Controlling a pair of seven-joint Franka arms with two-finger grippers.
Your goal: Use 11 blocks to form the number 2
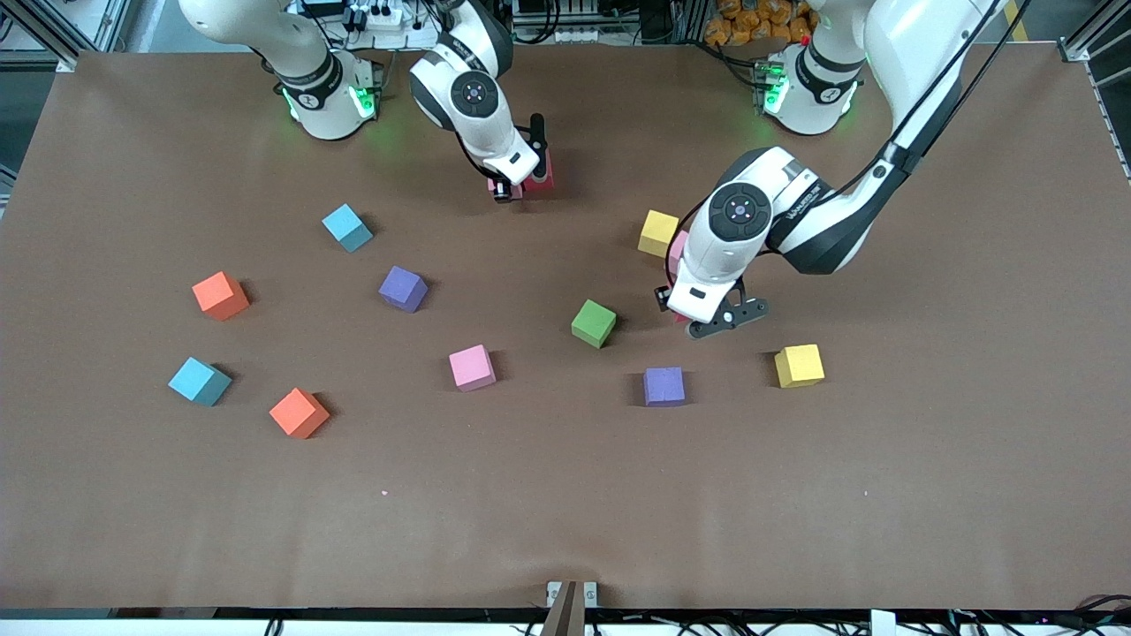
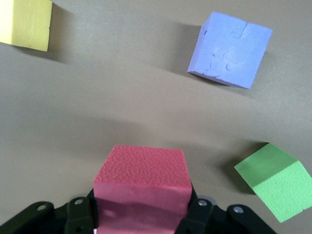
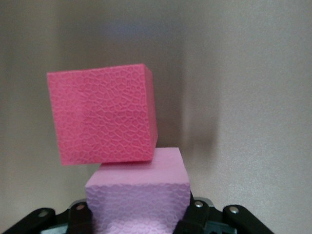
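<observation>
- The left arm hides most of a pink block (image 1: 677,250) beside a yellow block (image 1: 658,232).
- The right gripper (image 1: 521,187) covers most of its pink block (image 1: 542,177).
- In the left wrist view, the frame edge crops the green block (image 2: 276,180).

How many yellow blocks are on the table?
2. One yellow block lies beside the left arm's wrist, toward the robots' bases. The other yellow block lies nearer the front camera, beside a purple block. The arms might hide others.
</observation>
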